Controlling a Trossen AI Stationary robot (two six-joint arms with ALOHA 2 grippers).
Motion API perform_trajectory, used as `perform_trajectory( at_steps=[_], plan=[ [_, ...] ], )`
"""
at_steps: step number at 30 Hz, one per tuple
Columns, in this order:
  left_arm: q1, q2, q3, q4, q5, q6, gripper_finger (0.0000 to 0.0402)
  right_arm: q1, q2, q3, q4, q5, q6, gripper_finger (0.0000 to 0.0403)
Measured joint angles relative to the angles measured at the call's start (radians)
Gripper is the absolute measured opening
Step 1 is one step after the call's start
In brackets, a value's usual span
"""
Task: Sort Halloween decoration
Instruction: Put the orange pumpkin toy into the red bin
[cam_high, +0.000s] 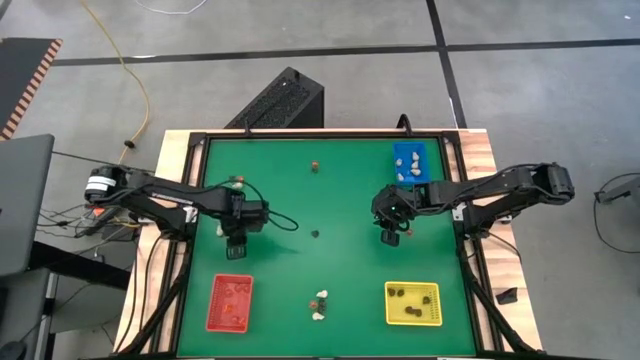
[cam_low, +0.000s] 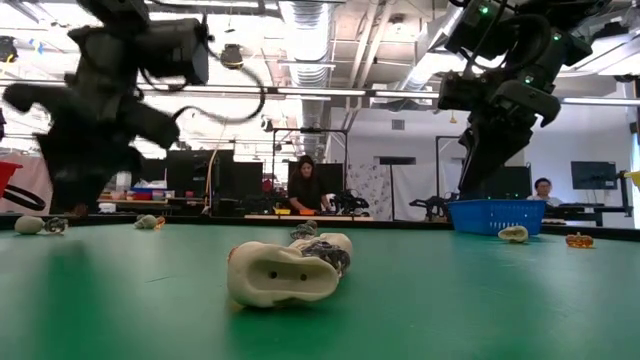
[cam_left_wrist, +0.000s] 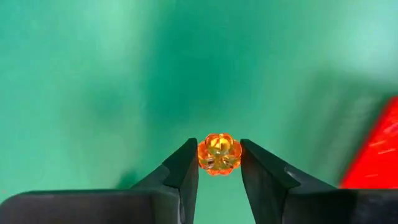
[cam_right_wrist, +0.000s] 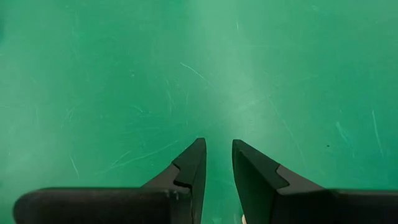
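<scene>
My left gripper (cam_left_wrist: 219, 163) is shut on a small orange pumpkin-shaped trinket (cam_left_wrist: 219, 154). In the high view this gripper (cam_high: 236, 245) is over the table's left half, just beyond the red tray (cam_high: 230, 302), whose corner (cam_left_wrist: 379, 155) shows in the left wrist view. My right gripper (cam_right_wrist: 219, 155) stands over bare green tabletop at centre right (cam_high: 392, 235). Its fingers are a little apart with nothing between the tips. Loose trinkets lie on the table: a whitish cluster (cam_high: 320, 300) near the front, a dark one (cam_high: 315, 234) in the middle, and a brown one (cam_high: 314, 166) at the back. My left gripper pinches the orange trinket by its two opposite sides (cam_left_wrist: 202, 155) between the two fingertips. The trinket sits only at the fingers' free ends. The fingers come steeply from above, pointing down. The green tabletop shows blurred beyond the trinket, and nothing else touches it.
A blue tray (cam_high: 410, 160) with whitish pieces stands at the back right, and a yellow tray (cam_high: 413, 303) with dark pieces at the front right. A whitish trinket (cam_high: 238, 182) lies behind the left arm. A cream piece (cam_low: 285, 272) lies close to the low camera. People sit in the room beyond.
</scene>
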Motion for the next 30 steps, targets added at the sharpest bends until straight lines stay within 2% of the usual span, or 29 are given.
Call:
perform_trajectory(
  at_steps=[5,8,10,14,18,20,24,30],
  plan=[
    [-0.057,-0.112,0.026,0.024,0.107,-0.155,0.0090,0.000,0.000,0.000,0.009,0.000,0.000,0.0111],
    [-0.136,-0.169,0.026,0.071,0.214,-0.328,0.0088,0.001,0.000,0.000,0.013,0.000,0.000,0.0111],
    [-0.212,-0.196,0.026,0.101,0.240,-0.452,0.0091,0.002,0.000,0.000,0.013,0.000,0.000,0.0111],
    [-0.378,-0.213,0.026,0.197,0.184,-0.624,0.0096,0.002,0.000,0.000,0.013,-0.001,-0.001,0.0111],
    [-0.521,-0.191,0.026,0.271,0.008,-0.787,0.0098,0.002,0.000,0.000,0.013,-0.001,-0.001,0.0111],
    [-0.569,-0.172,0.026,0.277,-0.034,-0.835,0.0098,0.002,0.000,0.000,0.012,-0.001,-0.001,0.0111],
    [-0.612,-0.137,0.026,0.258,-0.042,-0.894,0.0099,0.002,0.000,0.000,0.012,-0.001,-0.001,0.0111],
    [-0.614,-0.109,0.026,0.213,-0.017,-0.906,0.0099,0.002,0.000,0.000,0.012,-0.002,0.006,0.0111]
  ],
)
